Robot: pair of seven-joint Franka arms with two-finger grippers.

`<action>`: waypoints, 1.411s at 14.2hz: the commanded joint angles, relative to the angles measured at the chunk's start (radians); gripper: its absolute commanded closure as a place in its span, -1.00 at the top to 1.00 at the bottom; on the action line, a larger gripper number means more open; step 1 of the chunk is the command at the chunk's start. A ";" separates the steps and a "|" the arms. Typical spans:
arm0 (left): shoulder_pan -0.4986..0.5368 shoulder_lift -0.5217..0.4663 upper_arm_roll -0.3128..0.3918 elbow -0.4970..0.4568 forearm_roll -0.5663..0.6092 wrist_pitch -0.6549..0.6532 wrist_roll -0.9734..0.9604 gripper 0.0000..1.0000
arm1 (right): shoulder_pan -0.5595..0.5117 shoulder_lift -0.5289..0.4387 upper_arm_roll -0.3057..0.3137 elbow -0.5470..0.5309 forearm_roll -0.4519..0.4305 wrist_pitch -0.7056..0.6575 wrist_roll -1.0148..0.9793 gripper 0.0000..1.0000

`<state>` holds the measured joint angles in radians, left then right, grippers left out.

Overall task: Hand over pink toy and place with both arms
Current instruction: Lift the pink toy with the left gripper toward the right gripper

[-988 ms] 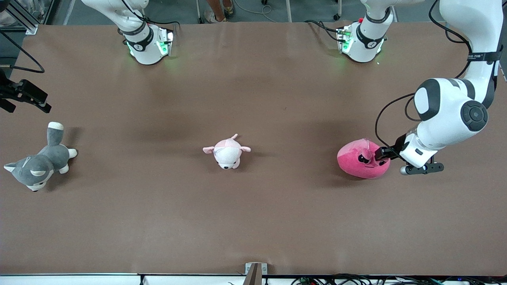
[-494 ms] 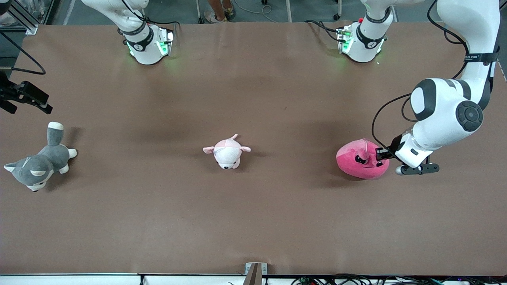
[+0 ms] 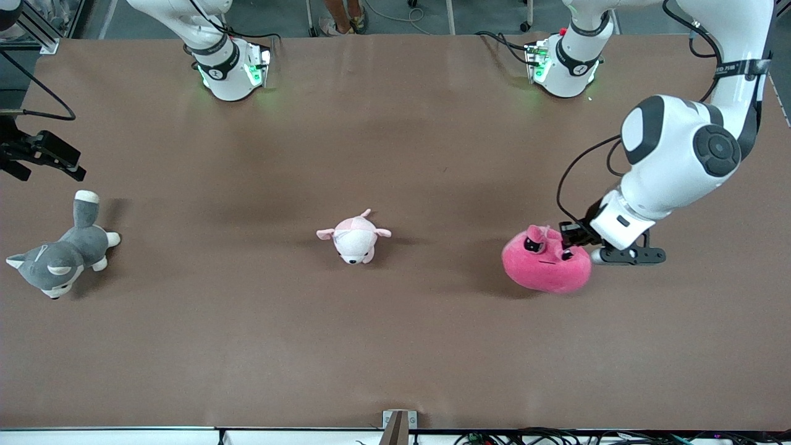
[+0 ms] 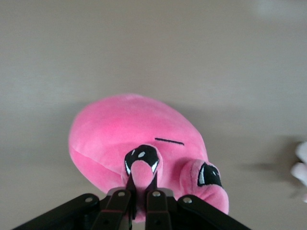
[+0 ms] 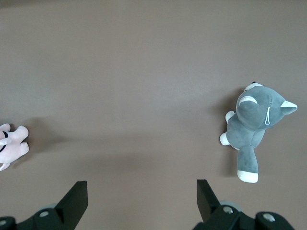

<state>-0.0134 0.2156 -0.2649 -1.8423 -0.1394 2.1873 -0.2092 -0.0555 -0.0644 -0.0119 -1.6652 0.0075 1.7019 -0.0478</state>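
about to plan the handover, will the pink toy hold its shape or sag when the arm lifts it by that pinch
The pink toy is probably soft and light: the left gripper is shut on only a small fold by its eye. It will likely droop and swing below that pinch. Its rounded body may wobble once set down.

1. You're in a robotics lab, not a home or shop.
2. Two white Franka arms, bases (image 3: 232,71) and (image 3: 565,68) bolted to one big brown table (image 3: 395,346), green status LEDs lit.
3. Loose cables (image 3: 556,436) run along the table edge nearest the front cam, more wiring on the bare floor (image 3: 395,15) by the bases.
4. Aluminium frame rail (image 3: 37,31) at the corner, cam mount bracket (image 3: 395,426) at the edge.
5. Props are plush toys only, e.g. grey husky plush (image 3: 59,250) – test-bench setup.
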 commanded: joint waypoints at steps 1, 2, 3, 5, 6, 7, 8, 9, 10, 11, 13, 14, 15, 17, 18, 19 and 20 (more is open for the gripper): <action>0.001 -0.021 -0.068 0.081 -0.006 -0.058 -0.096 -0.99 | -0.006 0.002 0.000 0.035 0.005 -0.037 -0.003 1.00; -0.002 -0.016 -0.100 0.115 -0.005 -0.098 -0.154 -0.99 | -0.001 0.003 0.001 0.038 0.005 -0.062 0.000 1.00; -0.003 -0.010 -0.138 0.150 -0.005 -0.127 -0.206 -0.99 | -0.004 0.005 0.001 0.050 0.008 -0.070 0.003 1.00; -0.013 -0.004 -0.200 0.208 -0.011 -0.132 -0.304 -0.99 | 0.002 0.003 0.003 0.062 0.008 -0.074 0.003 1.00; -0.029 0.010 -0.224 0.240 -0.011 -0.132 -0.356 -0.99 | 0.002 0.005 0.004 0.061 0.008 -0.099 0.005 1.00; -0.051 0.017 -0.237 0.274 -0.011 -0.132 -0.419 -0.99 | 0.000 0.006 0.006 0.061 0.009 -0.117 0.003 1.00; -0.087 0.028 -0.238 0.303 -0.011 -0.132 -0.487 -0.99 | 0.000 0.006 0.006 0.061 0.019 -0.119 -0.003 1.00; -0.123 0.034 -0.238 0.326 -0.012 -0.132 -0.546 -0.99 | 0.002 0.006 0.006 0.061 0.037 -0.117 -0.001 1.00; -0.158 0.042 -0.238 0.340 -0.011 -0.132 -0.612 -0.99 | -0.001 0.006 0.006 0.061 0.072 -0.123 -0.001 1.00; -0.201 0.047 -0.238 0.357 -0.009 -0.132 -0.693 -0.99 | -0.004 0.005 0.003 0.061 0.115 -0.134 -0.004 1.00; -0.256 0.068 -0.237 0.408 -0.008 -0.132 -0.826 -0.99 | 0.003 0.006 0.006 0.062 0.143 -0.195 -0.004 1.00; -0.288 0.082 -0.237 0.429 -0.008 -0.124 -0.869 -0.99 | 0.015 0.006 0.007 0.062 0.161 -0.211 -0.004 1.00; -0.334 0.102 -0.232 0.463 -0.005 -0.121 -0.927 -0.98 | 0.029 0.006 0.006 0.059 0.227 -0.212 -0.003 1.00; -0.378 0.142 -0.227 0.517 0.000 -0.116 -1.033 -0.98 | 0.037 0.012 0.007 0.053 0.340 -0.212 0.005 1.00; -0.396 0.155 -0.227 0.534 0.000 -0.103 -1.056 -0.98 | 0.057 0.020 0.007 0.053 0.354 -0.212 0.005 1.00; -0.413 0.169 -0.227 0.535 0.000 -0.072 -1.082 -0.98 | 0.086 0.038 0.009 0.053 0.358 -0.212 0.005 1.00; -0.419 0.182 -0.227 0.535 0.000 -0.033 -1.105 -0.98 | 0.109 0.046 0.009 0.051 0.368 -0.211 -0.003 1.00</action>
<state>-0.4084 0.3477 -0.4996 -1.3610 -0.1402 2.1134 -1.2697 0.0118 -0.0444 0.0008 -1.6167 0.3431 1.4939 -0.0480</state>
